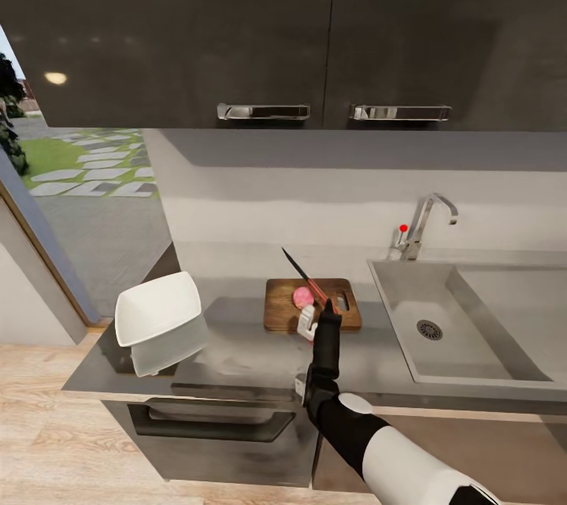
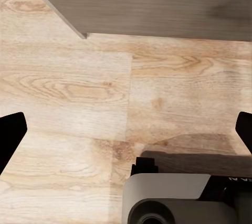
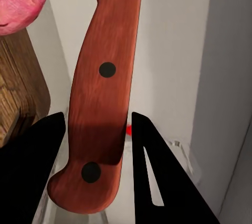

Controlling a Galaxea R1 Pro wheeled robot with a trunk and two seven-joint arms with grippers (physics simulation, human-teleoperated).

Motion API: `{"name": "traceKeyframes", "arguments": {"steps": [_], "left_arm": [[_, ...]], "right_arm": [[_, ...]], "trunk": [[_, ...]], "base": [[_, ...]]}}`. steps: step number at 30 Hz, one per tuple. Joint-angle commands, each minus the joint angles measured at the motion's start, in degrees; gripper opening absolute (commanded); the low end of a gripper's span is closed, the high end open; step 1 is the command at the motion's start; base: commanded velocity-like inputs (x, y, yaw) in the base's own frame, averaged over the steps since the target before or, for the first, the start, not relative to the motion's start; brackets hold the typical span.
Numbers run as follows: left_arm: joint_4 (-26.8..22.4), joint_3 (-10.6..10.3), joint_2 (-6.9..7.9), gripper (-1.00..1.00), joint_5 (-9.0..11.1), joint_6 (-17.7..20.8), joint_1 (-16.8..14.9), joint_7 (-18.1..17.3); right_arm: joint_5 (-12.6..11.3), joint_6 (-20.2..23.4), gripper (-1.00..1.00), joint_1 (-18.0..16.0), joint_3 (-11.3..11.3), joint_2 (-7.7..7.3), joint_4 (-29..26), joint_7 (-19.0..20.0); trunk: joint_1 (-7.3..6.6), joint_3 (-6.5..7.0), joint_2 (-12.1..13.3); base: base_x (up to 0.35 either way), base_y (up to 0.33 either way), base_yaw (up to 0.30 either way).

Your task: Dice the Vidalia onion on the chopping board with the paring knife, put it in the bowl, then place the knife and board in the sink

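The right gripper (image 1: 315,321) is clamped on the red handle of the knife (image 1: 309,281), blade raised over the onion (image 1: 303,297), which rests on the chopping board (image 1: 282,308) left of the sink (image 1: 472,332). The left gripper (image 2: 126,129) is spread wide above wooden floor (image 2: 79,93). The bowl (image 1: 157,320) sits tilted on the countertop (image 1: 236,363).

Head cam: high, looks fwd/down over countertop (image 1: 236,363). L wrist cam: faces wood floor (image 2: 79,93). R wrist cam: v. close on paring knife (image 3: 102,87); shares it w/ head cam.
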Motion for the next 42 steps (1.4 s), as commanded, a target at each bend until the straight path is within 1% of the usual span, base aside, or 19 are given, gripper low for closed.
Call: {"name": "traceKeyframes", "arguments": {"steps": [1, 7, 20, 22, 42], "left_arm": [[0.22, -0.49, -0.03, 1.0, 0.4, -0.36, -0.09, 0.04], [0.22, -0.49, -0.03, 1.0, 0.4, -0.36, -0.09, 0.04], [0.22, -0.49, -0.03, 1.0, 0.4, -0.36, -0.09, 0.04], [0.22, -0.49, -0.03, 1.0, 0.4, -0.36, -0.09, 0.04], [0.22, -0.49, -0.03, 1.0, 0.4, -0.36, -0.09, 0.04]], "right_arm": [[0.22, 0.29, -1.0, -0.07, 0.13, 0.0, 0.17, -0.11], [0.23, -0.06, -1.0, -0.07, 0.19, 0.0, 2.44, -0.11], [0.22, -0.1, -1.0, -0.07, 0.21, 0.0, 3.74, -0.04], [0.23, -0.18, -1.0, -0.07, 0.21, 0.0, 5.21, 0.09], [0.23, -0.18, -1.0, -0.07, 0.2, 0.0, 5.21, 0.07]], "trunk": [[0.02, -0.09, -0.09], [0.02, -0.09, -0.09], [0.02, -0.09, -0.09], [0.02, -0.09, -0.09], [0.02, -0.09, -0.09]], "base": [[0.0, 0.0, 0.0], [0.0, 0.0, 0.0], [0.0, 0.0, 0.0], [0.0, 0.0, 0.0], [0.0, 0.0, 0.0]]}}
